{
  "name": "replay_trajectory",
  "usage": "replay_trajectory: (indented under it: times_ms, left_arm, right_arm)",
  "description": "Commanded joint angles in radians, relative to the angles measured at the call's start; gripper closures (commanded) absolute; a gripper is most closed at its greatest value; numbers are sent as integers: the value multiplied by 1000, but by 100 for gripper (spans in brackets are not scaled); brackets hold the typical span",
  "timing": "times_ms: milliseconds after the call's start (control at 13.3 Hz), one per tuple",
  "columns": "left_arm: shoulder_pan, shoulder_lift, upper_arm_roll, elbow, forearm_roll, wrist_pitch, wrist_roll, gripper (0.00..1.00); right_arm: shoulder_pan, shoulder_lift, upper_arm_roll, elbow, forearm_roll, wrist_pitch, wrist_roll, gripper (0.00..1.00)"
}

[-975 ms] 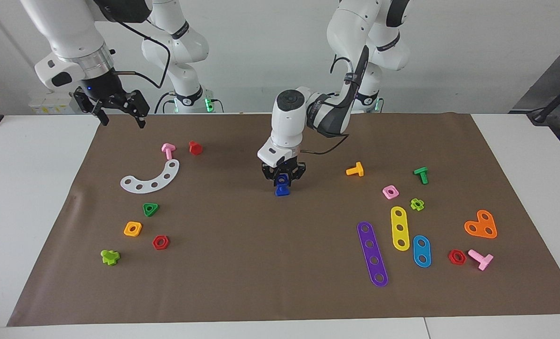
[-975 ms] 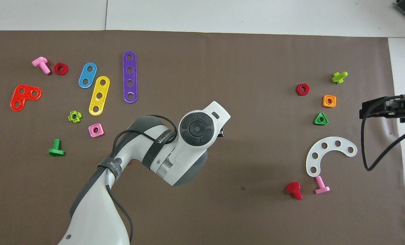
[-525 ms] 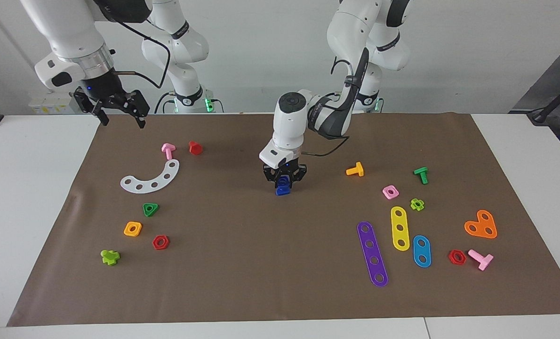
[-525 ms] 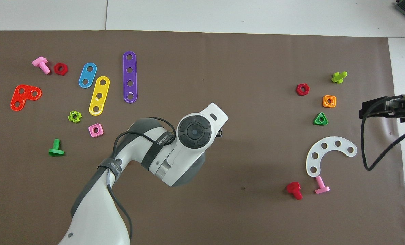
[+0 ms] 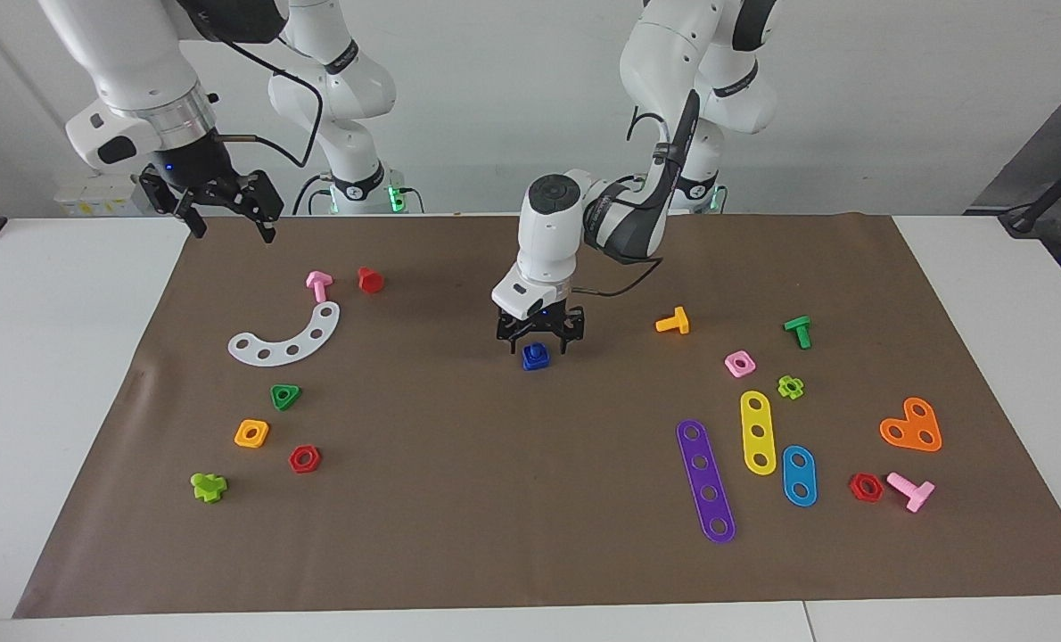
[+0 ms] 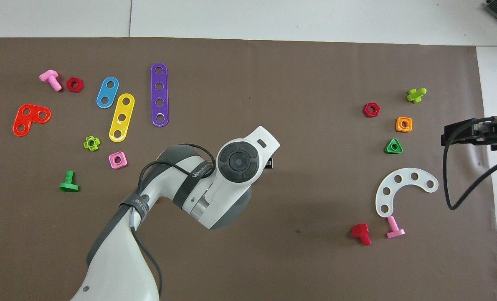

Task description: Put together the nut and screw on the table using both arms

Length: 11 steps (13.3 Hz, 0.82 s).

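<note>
Facing view: the left gripper (image 5: 538,341), at frame centre, has spread its fingers since the preceding half second, when they were pinching the blue stack. It now stands just above the small blue plastic square nut (image 5: 536,354), which sits on top of the blue plastic toy screw (image 5: 536,364). The stack rests on the brown-paper-covered worktop (image 5: 495,499) at frame centre, touching neither finger. Judgement: the assembled pair has been released, so the task appears near complete; retraction remains. The right gripper (image 5: 225,212), fingers spread and empty, waits at upper left, unchanged.

Overhead view: the left arm's white wrist (image 6: 240,161) at frame centre covers the nut and screw. The right gripper (image 6: 467,133) shows at the right edge.
</note>
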Motion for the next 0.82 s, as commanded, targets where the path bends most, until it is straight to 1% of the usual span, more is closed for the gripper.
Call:
replay_trajectory:
  times_ms: [0,150,300,450,750]
  left_arm:
    - [19,-76,10,-29,18,-46,3,0]
    - [59,-140,9,-63,18,-101,51,0]
    - [121,-212,7,-125,18,-103,140,0]
    - [201,-266,7,-156,18,-109,260,0]
    - [359,-321,6,-147,12,-181,465,0]
  right_arm:
    - [-10,-8,3,3,19,-20,-27,0]
    - [-10,-8,3,3,19,-20,-27,0]
    - [-10,-8,3,3,19,-20,-27,0]
    - [-10,-8,3,3,18,-20,-27,0]
    - [-10,-8,3,3,19,-20,-27,0]
